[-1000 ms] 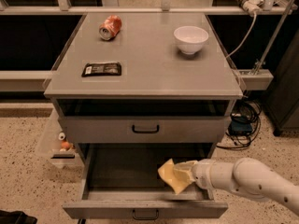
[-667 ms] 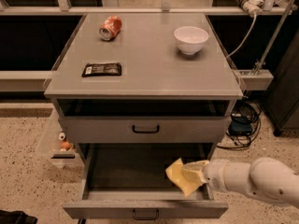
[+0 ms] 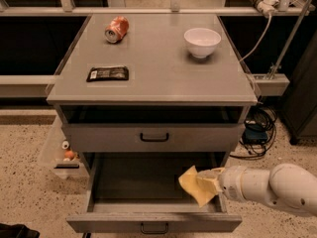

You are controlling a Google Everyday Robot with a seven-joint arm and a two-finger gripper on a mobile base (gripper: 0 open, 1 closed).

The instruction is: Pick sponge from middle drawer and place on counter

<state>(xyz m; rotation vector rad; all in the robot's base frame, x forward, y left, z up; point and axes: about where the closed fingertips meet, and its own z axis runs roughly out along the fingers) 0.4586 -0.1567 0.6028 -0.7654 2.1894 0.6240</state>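
Above the right side of the middle drawer [image 3: 138, 182], the gripper [image 3: 208, 182] pinches the sponge [image 3: 193, 185] by one edge between closed fingers [image 3: 212, 175], so on the lift to the worktop [image 3: 158, 68] its free end may snag the shut upper drawer [image 3: 153, 138] and pull loose.

Lighting: warm, moderate, supplied from above. The bench [image 3: 153, 78] is evenly lit; a soft shadow is cast beneath the bowl [image 3: 202, 41]. The middle drawer [image 3: 138, 182] is shaded; the tool [image 3: 212, 183], clamped on the sponge [image 3: 194, 185] at its right side, is brightly lit.
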